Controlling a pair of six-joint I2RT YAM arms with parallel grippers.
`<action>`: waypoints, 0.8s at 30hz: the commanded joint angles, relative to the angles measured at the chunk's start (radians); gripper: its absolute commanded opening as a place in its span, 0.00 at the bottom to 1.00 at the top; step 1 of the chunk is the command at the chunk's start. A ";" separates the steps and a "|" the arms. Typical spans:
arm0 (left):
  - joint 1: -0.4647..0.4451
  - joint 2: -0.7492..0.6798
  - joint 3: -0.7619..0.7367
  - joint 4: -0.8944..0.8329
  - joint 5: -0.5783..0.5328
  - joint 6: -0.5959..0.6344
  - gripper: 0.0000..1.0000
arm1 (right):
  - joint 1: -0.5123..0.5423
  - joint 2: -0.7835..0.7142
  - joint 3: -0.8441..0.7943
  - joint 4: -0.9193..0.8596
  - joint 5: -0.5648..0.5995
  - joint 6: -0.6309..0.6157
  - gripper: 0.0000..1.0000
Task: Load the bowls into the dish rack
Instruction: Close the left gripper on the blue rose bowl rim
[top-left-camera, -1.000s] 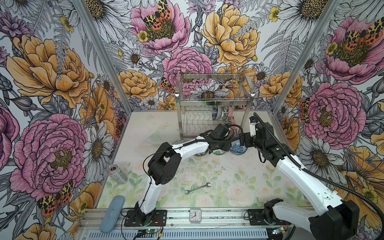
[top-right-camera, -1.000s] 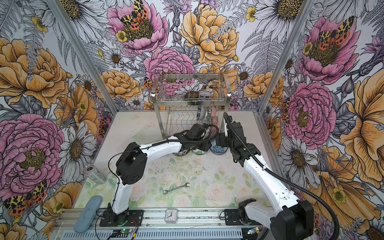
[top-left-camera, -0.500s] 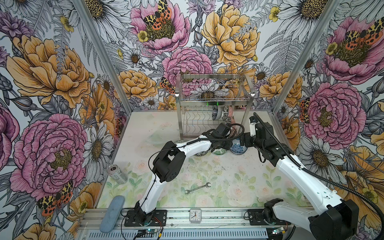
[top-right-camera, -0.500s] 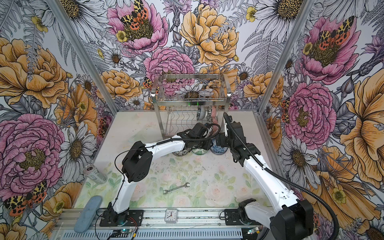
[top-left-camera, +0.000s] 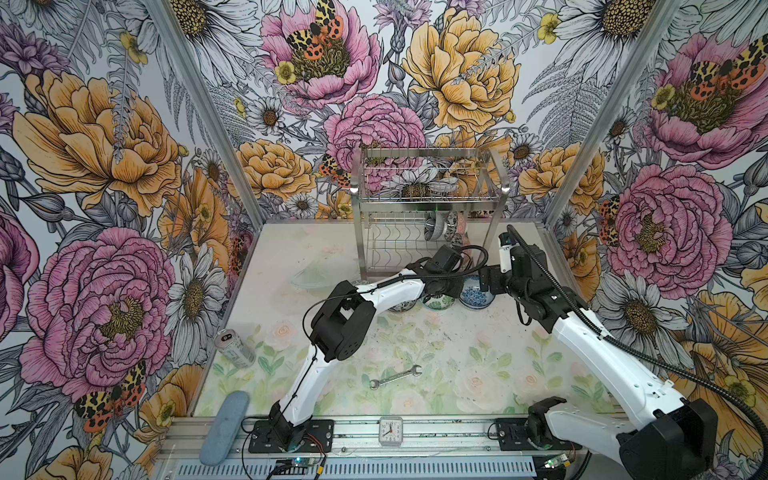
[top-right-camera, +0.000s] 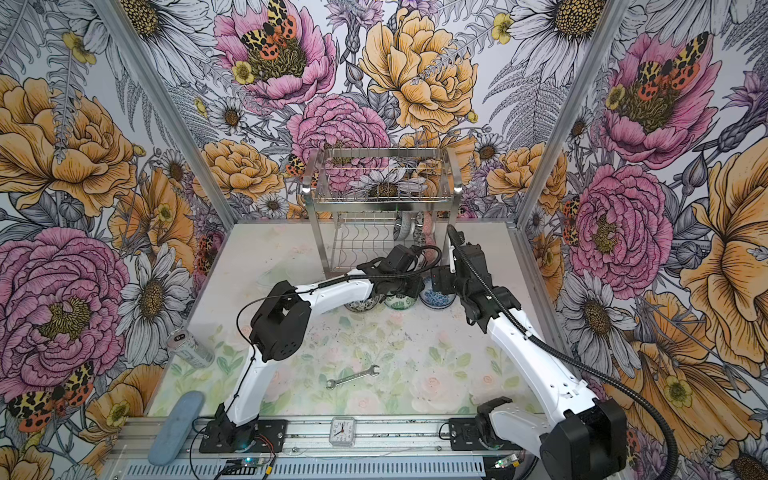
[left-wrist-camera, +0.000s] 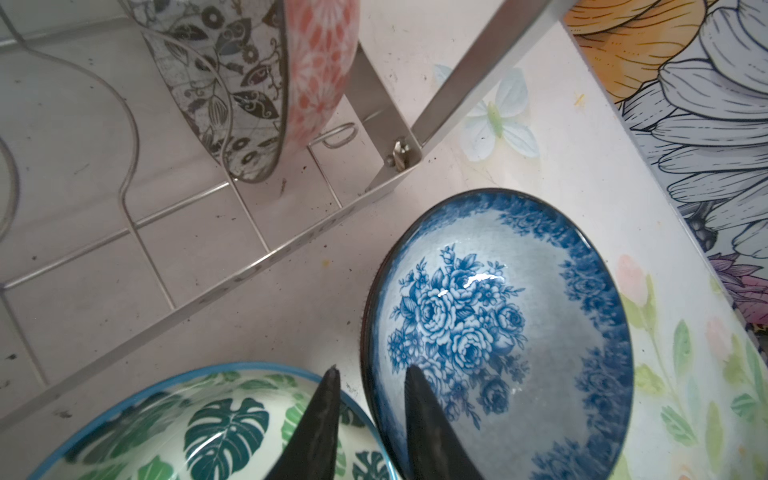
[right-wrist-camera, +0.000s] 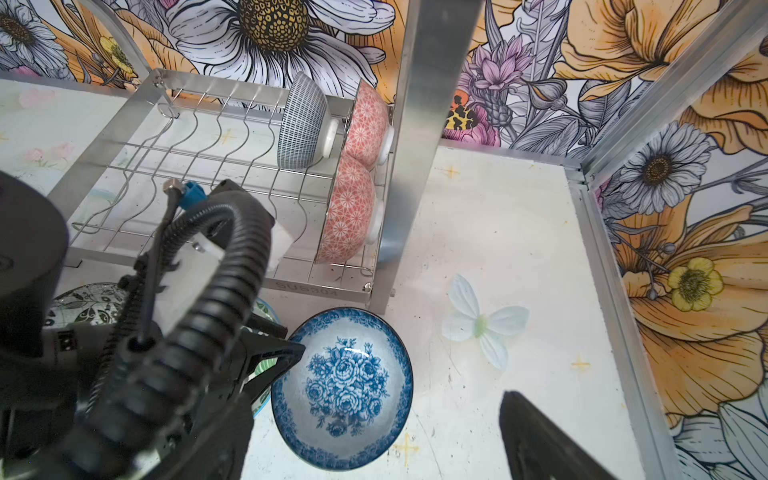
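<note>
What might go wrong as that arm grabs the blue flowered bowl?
The left tool straddles only the blue bowl's glossy rim, so it may slip or tilt when lifted. Its outer finger hangs over the green bowl and might knock it. The rack's leg stands close; a swing could hit it.

White arms (top-left-camera: 395, 291) with black joints (top-left-camera: 340, 328) and ribbed black cables (right-wrist-camera: 208, 316)

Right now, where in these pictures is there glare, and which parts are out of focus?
Left wrist view: a small white glare sits inside the blue floral bowl. Right wrist view: the left arm's black cable, near the lens, is blurred, while the dish rack is sharp. Both top views: the rack's upper front corners glint, and the frame post leans outward.
</note>
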 joint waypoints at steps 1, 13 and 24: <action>0.008 0.023 0.037 -0.001 -0.026 0.008 0.28 | -0.010 -0.004 -0.012 0.029 -0.009 0.015 0.95; 0.008 0.062 0.079 -0.018 -0.018 0.002 0.24 | -0.011 -0.004 -0.018 0.035 -0.011 0.016 0.95; 0.009 0.063 0.087 -0.024 -0.022 0.002 0.19 | -0.013 -0.005 -0.025 0.039 -0.013 0.018 0.95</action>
